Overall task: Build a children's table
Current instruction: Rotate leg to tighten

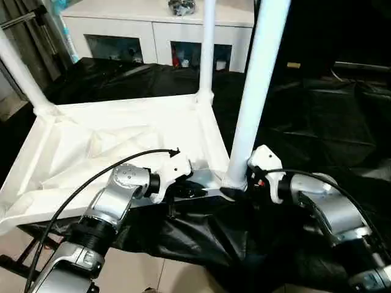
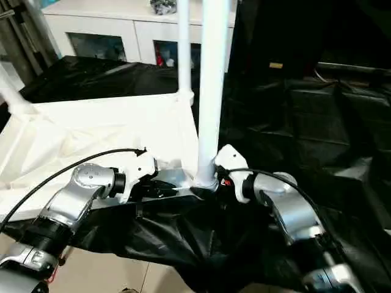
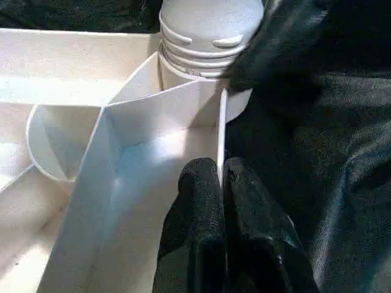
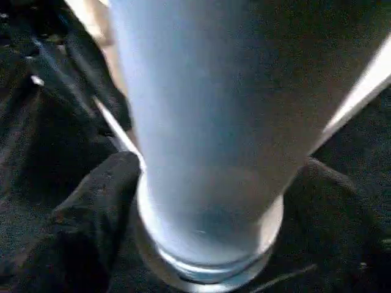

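The near leg [image 1: 259, 79] stands upright in the tabletop [image 1: 91, 152] corner socket, between my right jaws [image 1: 249, 174], spread around its base; my left jaws [image 3: 221, 183] clench the tabletop's rim.

Both head cameras look steeply down over the forearms at the upturned tabletop [image 1: 91, 146]; each wrist camera sits close against the near corner leg [image 4: 208, 122], shared by all.

White leg [image 4: 208, 134] upright between right gripper [image 4: 208, 201] fingers, base seated in round socket [image 4: 208, 268]. One black finger [image 4: 91, 220] just beside leg base, other [image 4: 330, 183] opposite side. Black cloth [image 4: 36, 122] behind.
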Available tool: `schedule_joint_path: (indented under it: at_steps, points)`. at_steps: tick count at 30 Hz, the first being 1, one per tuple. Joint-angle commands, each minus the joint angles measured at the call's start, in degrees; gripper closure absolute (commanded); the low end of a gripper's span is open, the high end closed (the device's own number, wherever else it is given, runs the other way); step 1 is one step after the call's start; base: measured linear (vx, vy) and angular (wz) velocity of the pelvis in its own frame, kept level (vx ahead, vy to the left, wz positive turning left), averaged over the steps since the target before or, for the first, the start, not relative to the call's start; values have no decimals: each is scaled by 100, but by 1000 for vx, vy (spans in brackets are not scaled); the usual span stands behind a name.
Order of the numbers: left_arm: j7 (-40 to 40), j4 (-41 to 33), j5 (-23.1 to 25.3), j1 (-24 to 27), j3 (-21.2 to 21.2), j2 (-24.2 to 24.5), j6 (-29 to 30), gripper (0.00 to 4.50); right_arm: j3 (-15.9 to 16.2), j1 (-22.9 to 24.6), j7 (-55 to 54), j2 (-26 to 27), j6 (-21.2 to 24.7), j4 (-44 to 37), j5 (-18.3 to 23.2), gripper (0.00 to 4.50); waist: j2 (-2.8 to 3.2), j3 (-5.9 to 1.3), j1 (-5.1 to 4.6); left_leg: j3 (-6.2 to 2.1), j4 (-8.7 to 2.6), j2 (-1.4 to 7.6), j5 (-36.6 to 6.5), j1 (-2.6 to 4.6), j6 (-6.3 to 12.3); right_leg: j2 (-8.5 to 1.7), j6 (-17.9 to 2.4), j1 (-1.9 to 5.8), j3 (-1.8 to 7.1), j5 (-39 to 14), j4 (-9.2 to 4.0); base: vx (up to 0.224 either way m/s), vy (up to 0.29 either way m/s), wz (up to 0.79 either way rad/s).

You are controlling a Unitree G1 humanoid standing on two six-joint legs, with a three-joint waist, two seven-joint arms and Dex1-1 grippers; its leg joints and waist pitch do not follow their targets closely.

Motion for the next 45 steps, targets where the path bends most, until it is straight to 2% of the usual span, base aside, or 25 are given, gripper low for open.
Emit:
schedule_joint_path:
  at_steps: [1,5,6,9,11,16,18,22,23,25,26,27,28,29,30,31,32,34,35,36,37,38,39,41,45]
  points:
    - [108,63,-204,190,33,-43,131,450,31,-79,-22,37,-88,51,-32,67,-153,-346,47,-152,-350,310,-689,64,507,-438,-1370,305,288,-700,-401,0,0,0]
    - [139,-35,-203,222,40,-32,244,450,10,-115,4,90,-127,160,23,97,-160,-350,39,-153,-351,314,-681,68,495,-430,-1342,302,288,-709,-395,0,0,0]
    - [143,-46,-210,223,47,-31,263,450,-8,-124,7,116,-123,181,46,121,-128,-350,41,-155,-350,313,-682,72,492,-433,-1351,299,289,-706,-396,0,0,0]
    - [153,-76,-227,228,49,-20,306,450,-21,-154,12,172,-137,245,51,131,-145,-349,23,-156,-354,312,-715,69,476,-424,-1362,303,286,-711,-398,0,0,0]
    - [168,-91,-237,231,48,-17,334,450,-23,-170,-7,216,-157,297,55,162,-135,-350,22,-154,-351,310,-701,75,486,-419,-1382,299,287,-667,-397,0,0,0]
    - [491,43,-153,154,92,-109,438,450,-101,-192,-330,436,-104,420,47,175,-138,-344,13,-156,-356,306,-747,72,453,-417,-1371,301,287,-755,-408,0,0,0]
    - [684,144,-95,95,102,-175,478,450,-142,-211,-570,552,-85,528,-10,176,-142,-333,-6,-155,-362,297,-842,82,390,-417,-1339,287,286,-946,-433,0,0,0]
    - [1896,870,208,-369,153,-762,560,450,-459,-399,-2138,1236,89,1344,-275,177,-120,-288,-46,-158,-397,278,-1288,157,89,-406,-1170,231,282,-1822,-545,0,0,0]
    - [2090,989,236,-465,157,-896,572,450,-521,-451,-2426,1365,128,1500,-306,177,-82,-278,-27,-186,-423,288,-1472,196,-31,-423,-1070,234,283,-2090,-575,0,0,0]
    - [2285,1108,242,-569,166,-1054,580,450,-563,-517,-2710,1507,137,1650,-352,177,-88,-279,-42,-186,-441,290,-1671,224,-82,-407,-1040,221,290,-2072,-603,0,0,0]
    - [2514,1278,238,-721,169,-1291,583,450,-651,-636,-3169,1745,238,1863,-392,177,-48,-286,-55,-194,-453,279,-1668,211,-114,-404,-1055,230,297,-1963,-595,0,0,0]
    - [2514,1278,238,-721,169,-1291,583,450,-651,-636,-3169,1745,238,1863,-392,177,-58,-289,-56,-197,-454,274,-1675,206,-117,-403,-1053,235,297,-1937,-594,0,0,0]
    - [2563,1350,256,-778,120,-1370,496,450,-641,-674,-3285,1851,196,1907,-419,177,-34,-304,-38,-211,-456,281,-1657,210,-127,-411,-1057,254,295,-1863,-575,0,0,0]
    - [2525,1441,316,-845,-19,-1472,372,450,-518,-722,-3433,1997,85,1929,-557,177,-57,-310,-29,-199,-452,279,-1604,197,-75,-418,-1066,252,304,-1698,-582,0,0,0]
    - [2507,1454,330,-854,-47,-1481,318,450,-479,-723,-3400,2009,50,1920,-577,143,-56,-309,-32,-193,-450,273,-1593,195,-61,-419,-1068,250,307,-1682,-579,0,0,0]
    - [2473,1467,342,-864,-78,-1489,252,450,-433,-722,-3351,2020,3,1900,-598,122,-10,-307,-33,-195,-451,267,-1614,184,-32,-419,-1054,260,301,-1674,-599,0,0,0]
    - [2359,1475,331,-869,-94,-1476,155,450,-448,-717,-3252,2023,-68,1866,-581,108,-29,-309,-29,-196,-449,264,-1636,180,4,-422,-1038,269,301,-1709,-595,0,0,0]
    - [2317,1484,325,-871,-95,-1469,117,450,-479,-720,-3230,2027,-87,1866,-569,101,-21,-309,-23,-201,-453,272,-1615,177,32,-428,-1023,268,301,-1788,-596,0,0,0]
    - [2231,1460,310,-851,-90,-1417,71,450,-520,-717,-3136,1997,-99,1812,-500,80,-19,-311,-24,-205,-457,276,-1619,172,32,-429,-1016,271,296,-1812,-597,0,0,0]
    - [1986,1365,261,-784,-111,-1302,-74,450,-514,-697,-2893,1899,-94,1680,-416,80,-53,-311,-28,-200,-458,278,-1606,168,40,-426,-1014,271,294,-1810,-597,0,0,0]
    - [1825,1305,210,-739,-114,-1214,-113,450,-495,-684,-2688,1813,-92,1575,-363,73,-29,-312,-15,-213,-463,281,-1625,161,71,-432,-1008,280,291,-1837,-593,0,0,0]
    - [1725,1269,175,-712,-114,-1157,-133,450,-478,-676,-2562,1760,-90,1509,-332,68,-54,-316,-17,-209,-464,291,-1611,158,83,-429,-1005,279,294,-1786,-586,0,0,0]
    - [1725,1269,175,-712,-114,-1157,-133,450,-478,-676,-2562,1760,-90,1509,-332,68,-43,-317,-13,-209,-465,297,-1554,151,100,-434,-1032,282,301,-1660,-570,0,0,0]
    - [1163,1077,14,-560,-93,-835,-332,450,-252,-574,-1638,1275,-235,1139,-258,36,-50,-330,6,-196,-447,298,-1397,140,189,-434,-1121,301,299,-1374,-544,0,0,0]
    - [614,879,-83,-410,-105,-492,-503,450,-101,-436,-621,750,-283,751,-80,36,-45,-350,22,-177,-422,311,-1060,116,355,-437,-1284,319,305,-825,-474,0,0,0]
